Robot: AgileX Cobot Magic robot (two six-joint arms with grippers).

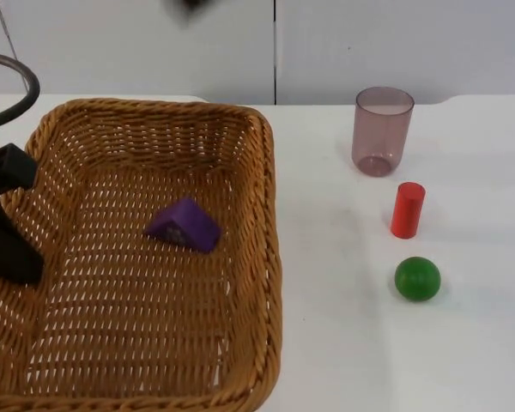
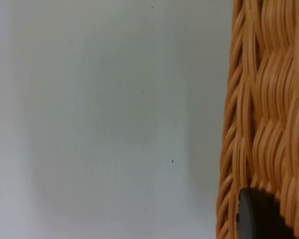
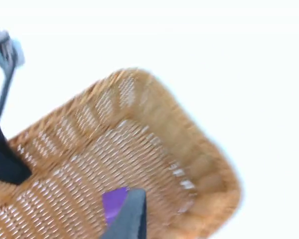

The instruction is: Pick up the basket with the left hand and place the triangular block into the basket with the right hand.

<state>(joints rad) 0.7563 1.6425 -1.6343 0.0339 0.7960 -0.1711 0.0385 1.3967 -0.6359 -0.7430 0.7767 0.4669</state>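
Your left gripper (image 1: 9,215) is clamped on the basket (image 1: 266,257) rim; the purple block (image 1: 184,225) lies inside. Right gripper (image 3: 127,216) above, fingers unclear. A slackened grip could drop the basket.

Purple triangular block (image 1: 184,225) — inside (wicker) basket (image 1: 266,257)

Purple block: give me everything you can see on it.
The purple block is a triangular prism, matte, wood-like, with sloped faces meeting at a top ridge and a darker end face bearing a faint mark. It lies inside the wicker basket, on the woven floor near the middle, slightly toward the far side, clear of the walls. No gripper touches it. The left gripper is at the basket's left rim. In the right wrist view the block sits partly behind a dark fingertip.
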